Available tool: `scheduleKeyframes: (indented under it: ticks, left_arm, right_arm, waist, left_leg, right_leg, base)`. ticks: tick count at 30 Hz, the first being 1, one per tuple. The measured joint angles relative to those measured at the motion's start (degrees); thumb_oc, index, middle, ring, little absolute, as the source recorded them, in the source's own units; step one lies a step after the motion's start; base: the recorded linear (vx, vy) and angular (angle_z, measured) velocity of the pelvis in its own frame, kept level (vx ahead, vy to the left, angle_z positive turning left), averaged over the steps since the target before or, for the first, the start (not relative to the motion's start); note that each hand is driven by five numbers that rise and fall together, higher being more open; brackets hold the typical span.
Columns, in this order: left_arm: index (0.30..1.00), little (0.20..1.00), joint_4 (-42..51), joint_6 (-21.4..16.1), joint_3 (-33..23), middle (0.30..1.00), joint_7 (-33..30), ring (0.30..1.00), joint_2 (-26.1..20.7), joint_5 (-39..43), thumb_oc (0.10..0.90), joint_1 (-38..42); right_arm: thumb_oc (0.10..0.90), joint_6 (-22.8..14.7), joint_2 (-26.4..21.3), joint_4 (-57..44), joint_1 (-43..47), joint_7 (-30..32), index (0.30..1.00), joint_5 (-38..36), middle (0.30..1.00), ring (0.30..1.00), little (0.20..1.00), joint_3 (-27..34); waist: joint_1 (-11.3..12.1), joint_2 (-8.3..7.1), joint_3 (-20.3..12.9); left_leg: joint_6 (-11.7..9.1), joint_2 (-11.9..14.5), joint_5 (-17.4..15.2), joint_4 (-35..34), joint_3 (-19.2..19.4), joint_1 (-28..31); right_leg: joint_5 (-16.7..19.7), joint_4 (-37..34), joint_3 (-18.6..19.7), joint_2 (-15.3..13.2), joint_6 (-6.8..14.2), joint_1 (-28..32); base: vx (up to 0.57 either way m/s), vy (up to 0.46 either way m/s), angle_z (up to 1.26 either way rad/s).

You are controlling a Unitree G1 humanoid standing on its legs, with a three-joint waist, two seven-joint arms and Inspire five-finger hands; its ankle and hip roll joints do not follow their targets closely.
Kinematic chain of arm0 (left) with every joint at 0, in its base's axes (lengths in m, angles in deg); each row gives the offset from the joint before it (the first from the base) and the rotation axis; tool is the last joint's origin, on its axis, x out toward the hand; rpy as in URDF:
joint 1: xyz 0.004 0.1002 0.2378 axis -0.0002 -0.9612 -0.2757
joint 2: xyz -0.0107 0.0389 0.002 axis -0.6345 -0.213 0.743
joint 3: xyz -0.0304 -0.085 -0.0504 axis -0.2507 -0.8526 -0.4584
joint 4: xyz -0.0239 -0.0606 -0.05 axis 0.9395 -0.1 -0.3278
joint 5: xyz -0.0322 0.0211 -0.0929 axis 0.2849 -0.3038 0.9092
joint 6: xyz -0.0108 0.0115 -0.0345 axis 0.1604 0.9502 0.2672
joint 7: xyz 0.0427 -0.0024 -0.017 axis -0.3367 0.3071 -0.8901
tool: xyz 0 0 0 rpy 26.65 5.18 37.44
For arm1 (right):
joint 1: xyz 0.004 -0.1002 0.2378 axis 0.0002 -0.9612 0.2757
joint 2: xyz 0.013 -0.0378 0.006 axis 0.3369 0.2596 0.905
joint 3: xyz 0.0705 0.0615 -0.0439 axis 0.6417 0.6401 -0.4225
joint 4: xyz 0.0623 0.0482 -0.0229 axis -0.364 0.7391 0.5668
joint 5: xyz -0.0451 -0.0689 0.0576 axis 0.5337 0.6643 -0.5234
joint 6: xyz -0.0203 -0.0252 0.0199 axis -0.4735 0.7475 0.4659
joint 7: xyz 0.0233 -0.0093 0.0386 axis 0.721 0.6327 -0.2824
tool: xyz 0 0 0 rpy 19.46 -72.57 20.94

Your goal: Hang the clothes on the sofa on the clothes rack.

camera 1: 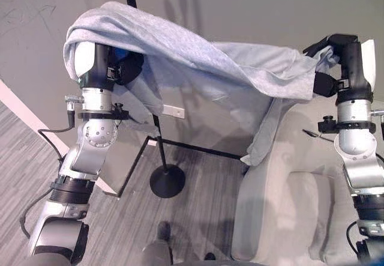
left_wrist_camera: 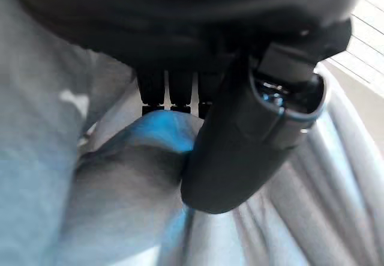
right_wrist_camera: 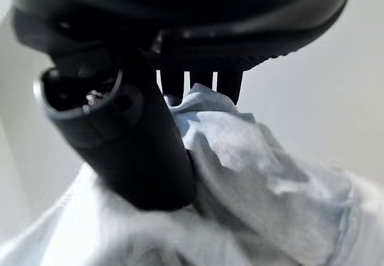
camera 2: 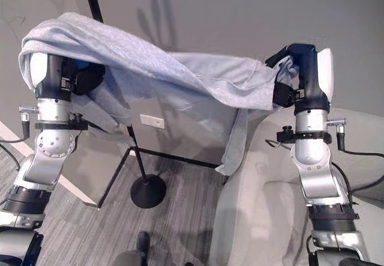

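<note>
The pale grey sofa sits nearest, with grey wood-grain floor beside it. Above the sofa, the left hand and right hand each clamp thumb against fingers on the light grey garment, stretched between them (sagging mid-span). Beyond the sofa's side stands the black clothes rack, before a plain grey wall.

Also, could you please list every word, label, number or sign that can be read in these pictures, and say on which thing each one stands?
No text can be read.
The grey garment, held up by the left hand and the right hand: no print or label shows.
The white plate on the wall behind the clothes rack: blank, or too small to read.
The sofa: no marking.
</note>
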Motion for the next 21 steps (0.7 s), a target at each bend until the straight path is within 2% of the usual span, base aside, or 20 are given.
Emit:
scheduleKeyframes:
  ticks: [1,2,5,7,9,12,16,21]
  left_arm:
    - [0.300,0.300,-1.47,0.18,2.09,0.300,-0.25,0.300,-1.40,-0.47,0.400,1.82]
    - [0.300,0.300,-3.76,0.35,4.61,0.300,-0.46,0.300,-3.92,-2.15,0.400,4.95]
    - [0.300,0.300,-5.35,1.36,6.41,0.300,-1.42,0.300,-5.55,-4.40,0.400,8.42]
    - [0.300,0.300,-5.28,1.06,6.60,0.300,-2.35,0.300,-5.82,-5.80,0.400,9.48]
    - [0.300,0.300,-5.95,1.45,7.29,0.300,-2.43,0.300,-6.07,-6.21,0.400,10.53]
    - [0.300,0.300,-10.35,1.98,9.67,0.300,-2.71,0.300,-9.27,-6.22,0.400,14.68]
    - [0.300,0.300,-12.01,2.80,9.95,0.300,-2.77,0.300,-11.33,-6.23,0.400,16.10]
    - [0.300,0.300,-11.96,2.84,9.88,0.300,-2.84,0.300,-11.62,-6.22,0.400,15.65]
  right_arm:
    - [0.400,0.19,-0.28,1.29,0.73,1.04,0.300,-0.16,0.300,0.300,0.300,-0.43]
    - [0.400,0.43,-1.17,4.58,4.52,1.79,0.300,-0.20,0.300,0.300,0.300,-1.30]
    - [0.400,0.55,-1.40,8.14,9.66,4.67,0.300,-0.30,0.300,0.300,0.300,-1.54]
    - [0.400,0.59,-1.52,11.52,13.30,5.92,0.300,-0.44,0.300,0.300,0.300,-2.36]
    - [0.400,0.80,-2.53,16.08,17.28,6.18,0.300,-1.04,0.300,0.300,0.300,-5.61]
    - [0.400,0.74,-3.15,20.53,22.28,6.24,0.300,-1.63,0.300,0.300,0.300,-10.17]
    - [0.400,0.72,-3.15,20.89,25.10,6.21,0.300,-2.91,0.300,0.300,0.300,-12.46]
    - [0.400,0.93,-3.15,20.74,24.83,4.98,0.300,-2.93,0.300,0.300,0.300,-12.72]
  waist:
    - [-0.19,-0.74,-0.46]
    - [-1.03,-1.05,-0.66]
    - [-1.59,-1.12,-0.68]
    - [-1.29,-1.20,-0.65]
    - [-0.87,-1.23,-0.59]
    - [-0.28,-1.57,-0.39]
    - [0.45,-1.79,-0.26]
    - [0.38,-2.83,0.40]
  left_leg:
    - [-0.01,-0.90,-0.24,-0.99,0.41,0.72]
    - [0.96,-2.47,1.11,-4.18,0.89,2.43]
    - [1.91,-5.19,1.65,-6.92,1.09,3.79]
    - [2.60,-6.69,1.10,-7.81,1.06,4.85]
    - [2.80,-7.11,0.95,-7.80,1.11,5.48]
    - [3.43,-7.18,0.39,-7.81,1.11,5.95]
    - [3.31,-7.10,0.30,-7.84,1.27,5.97]
    - [2.75,-6.67,0.09,-7.88,1.25,6.01]
  right_leg:
    - [-0.53,0.93,0.04,-0.92,0.71,-0.27]
    - [-1.74,2.55,0.32,-2.45,1.96,-0.92]
    - [-3.16,4.58,0.39,-5.02,3.81,-1.81]
    - [-3.35,4.76,0.42,-6.42,4.28,-1.24]
    - [-3.33,4.72,0.41,-7.25,4.70,-0.75]
    - [-3.23,4.01,0.38,-7.13,5.03,0.22]
    - [-3.23,2.54,0.35,-6.84,5.03,0.98]
    - [-3.45,2.46,0.42,-6.17,4.73,0.99]
  base:
    - [0.19,0.191,-0.04]
    - [0.09,0.102,0.06]
    - [0.09,0.110,0.04]
    - [0.08,0.107,0.06]
    - [0.04,0.061,0.02]
    - [0.03,0.055,0.05]
    - [0.02,0.038,-0.02]
    - [0.01,0.001,-0.03]
